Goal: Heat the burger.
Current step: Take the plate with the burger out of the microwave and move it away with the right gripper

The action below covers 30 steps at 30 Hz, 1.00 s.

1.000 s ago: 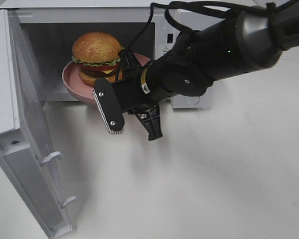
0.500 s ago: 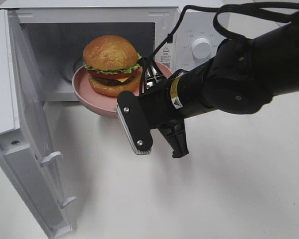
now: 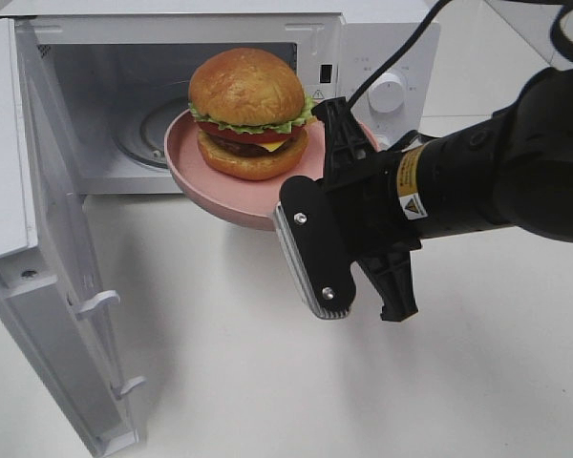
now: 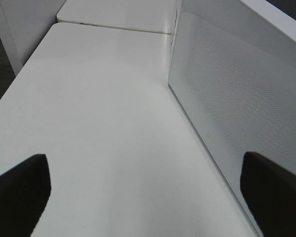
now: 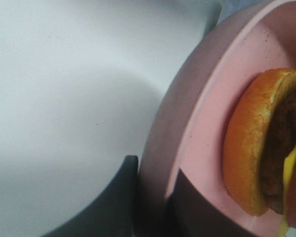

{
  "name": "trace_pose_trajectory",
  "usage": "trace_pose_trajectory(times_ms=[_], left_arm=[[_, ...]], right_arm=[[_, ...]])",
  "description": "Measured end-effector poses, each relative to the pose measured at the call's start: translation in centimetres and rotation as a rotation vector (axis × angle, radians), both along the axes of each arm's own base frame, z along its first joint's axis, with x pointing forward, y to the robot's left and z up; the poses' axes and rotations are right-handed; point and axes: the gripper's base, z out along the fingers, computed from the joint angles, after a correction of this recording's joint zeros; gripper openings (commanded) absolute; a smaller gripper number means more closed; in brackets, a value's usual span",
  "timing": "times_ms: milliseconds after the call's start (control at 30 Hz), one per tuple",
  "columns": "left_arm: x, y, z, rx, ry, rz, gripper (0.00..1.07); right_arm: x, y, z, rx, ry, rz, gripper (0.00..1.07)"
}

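Beside yellow warning label [image 3: 410, 191], right gripper [image 3: 336, 157] clamped on burger's [image 3: 248, 113] pink plate [image 3: 231, 195]; left gripper [image 4: 148, 190] wide.

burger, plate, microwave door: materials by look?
Burger: probably a plastic or foam replica; the bun is unnaturally glossy and the layers too crisp.
Plate: matte pink, likely plastic or glazed ceramic; can't tell which.
Microwave door: white plastic frame with moulded latch hooks.

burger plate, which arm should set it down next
Right. Its tool is clamped on the rim of the pink plate, holding the burger in the air just outside the open microwave. The left tool is open and empty, beside the microwave door.
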Motion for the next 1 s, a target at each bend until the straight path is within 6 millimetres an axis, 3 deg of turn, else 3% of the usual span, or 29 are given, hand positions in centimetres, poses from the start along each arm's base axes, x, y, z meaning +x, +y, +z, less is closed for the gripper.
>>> trace_pose_trajectory(times_ms=[1000], left_arm=[[0.0,0.0,0.0,0.0,0.0,0.0,1.0]], right_arm=[[-6.4,-7.3,2.2,-0.037,0.024,-0.163,0.0]])
